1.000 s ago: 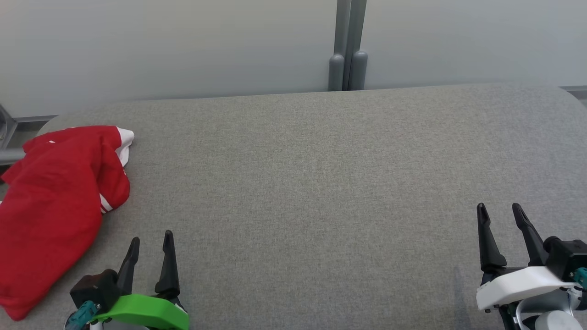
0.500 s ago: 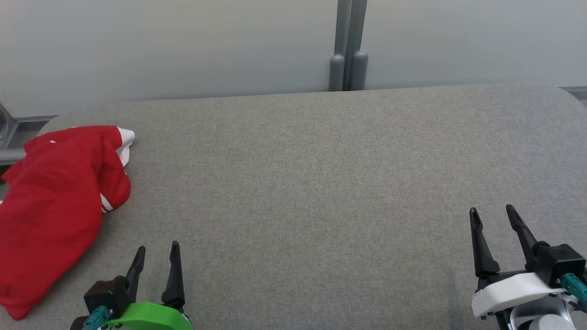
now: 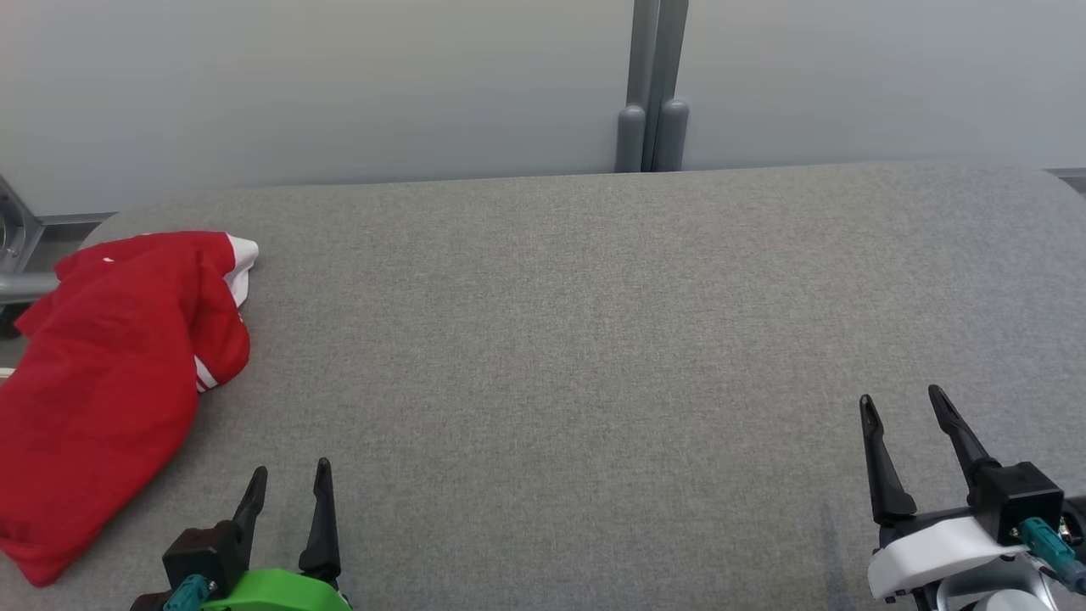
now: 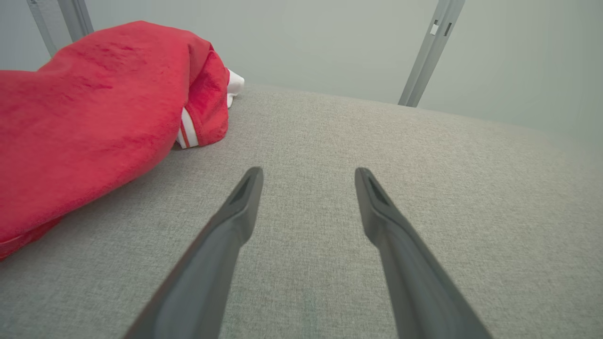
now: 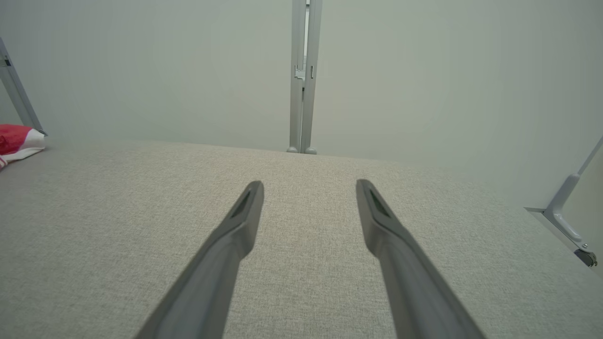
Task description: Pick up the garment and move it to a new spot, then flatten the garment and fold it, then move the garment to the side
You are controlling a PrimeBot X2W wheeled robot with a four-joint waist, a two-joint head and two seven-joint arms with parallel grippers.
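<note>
A red garment (image 3: 110,373) lies bunched at the left edge of a grey bench (image 3: 594,339). The left pincer (image 3: 290,468), lower left, and right pincer (image 3: 900,395), lower right, hover spread apart and empty, seemingly parked clear of it.

The grey pad (image 3: 551,339) lies open from the middle out to 3 o'clock — lots of room to pass there. At 9 o'clock the red garment (image 3: 110,382) sits in a big lump and fills that end. At 12 o'clock a grey post (image 3: 652,85) and the wall (image 3: 339,85) close off the far edge. Near 7 o'clock, a strip of bare pad runs between the lump and the left gripper (image 3: 292,467).
</note>
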